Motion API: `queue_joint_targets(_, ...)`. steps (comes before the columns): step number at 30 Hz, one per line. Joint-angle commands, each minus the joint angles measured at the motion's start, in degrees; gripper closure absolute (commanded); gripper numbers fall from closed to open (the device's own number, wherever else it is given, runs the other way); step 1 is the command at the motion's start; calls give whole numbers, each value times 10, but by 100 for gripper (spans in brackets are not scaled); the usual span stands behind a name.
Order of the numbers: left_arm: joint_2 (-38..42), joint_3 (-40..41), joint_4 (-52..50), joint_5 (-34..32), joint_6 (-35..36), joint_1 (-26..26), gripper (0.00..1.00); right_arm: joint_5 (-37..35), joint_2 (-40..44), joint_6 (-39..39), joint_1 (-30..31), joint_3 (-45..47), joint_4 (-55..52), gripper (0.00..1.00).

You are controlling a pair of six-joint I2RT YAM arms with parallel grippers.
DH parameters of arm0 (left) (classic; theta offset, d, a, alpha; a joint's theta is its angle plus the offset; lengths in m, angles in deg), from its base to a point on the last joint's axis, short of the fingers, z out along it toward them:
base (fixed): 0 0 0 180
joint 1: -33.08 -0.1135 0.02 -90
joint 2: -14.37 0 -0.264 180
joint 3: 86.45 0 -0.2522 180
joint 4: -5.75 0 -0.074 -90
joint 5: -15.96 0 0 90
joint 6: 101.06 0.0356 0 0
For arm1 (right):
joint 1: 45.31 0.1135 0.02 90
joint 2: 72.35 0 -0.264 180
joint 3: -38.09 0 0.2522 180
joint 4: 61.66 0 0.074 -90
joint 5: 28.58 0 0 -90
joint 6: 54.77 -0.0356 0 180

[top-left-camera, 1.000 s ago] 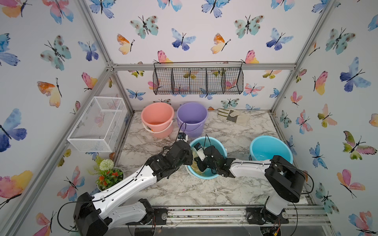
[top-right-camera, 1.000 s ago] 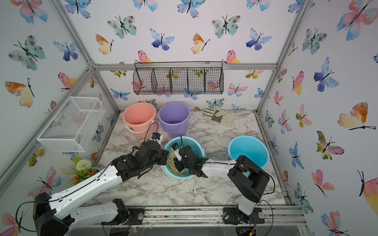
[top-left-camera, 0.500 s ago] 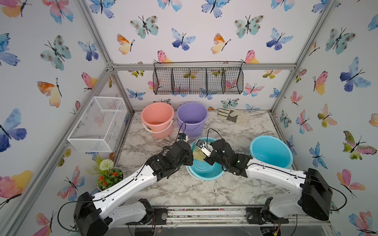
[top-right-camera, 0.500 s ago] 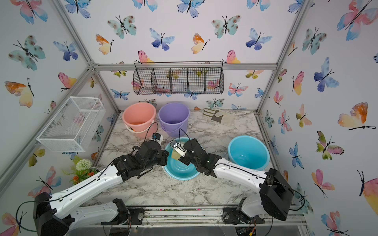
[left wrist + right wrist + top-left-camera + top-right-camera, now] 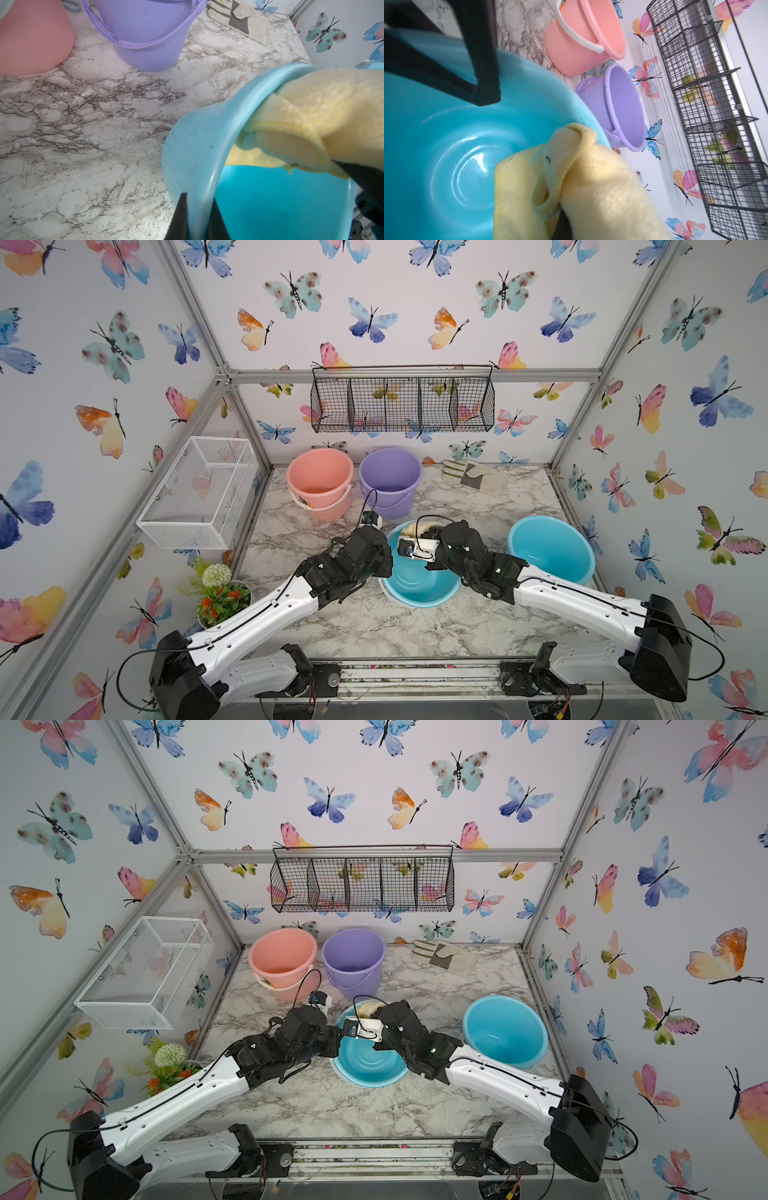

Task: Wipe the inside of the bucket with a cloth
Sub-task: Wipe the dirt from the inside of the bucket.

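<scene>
Lower centre, the left gripper [image 5: 199,216] clamps the teal bucket [image 5: 193,145] by its rim. The right gripper [image 5: 559,225], pinching the yellow towel [image 5: 602,187], should press firmly against the wall.

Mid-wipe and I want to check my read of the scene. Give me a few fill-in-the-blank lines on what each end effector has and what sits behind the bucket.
The left end effector is shut on the middle blue bucket's ____.
The right end effector is shut on the pale yellow ____.
Behind that bucket stand a pink bucket and a ____ one.
Missing words: rim; cloth; purple.
</scene>
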Motion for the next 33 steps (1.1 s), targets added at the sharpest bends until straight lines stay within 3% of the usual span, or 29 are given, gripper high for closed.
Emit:
queue_joint_targets(1,15,0,4,23,3,-2,100,-40,-27,53,1,1,-6,98)
queue_joint_targets(9,14,-6,3,36,13,-1,100,-77,-123,102,1,9,-3,98)
queue_joint_targets(23,26,-8,3,47,21,-2,100,-43,-254,87,0,-12,-63,98)
queue_joint_targets(27,33,-1,14,56,31,-2,100,-34,-263,67,1,-27,-96,98)
queue_joint_targets(33,30,1,10,47,32,-1,100,-42,-211,56,1,-23,-110,98)
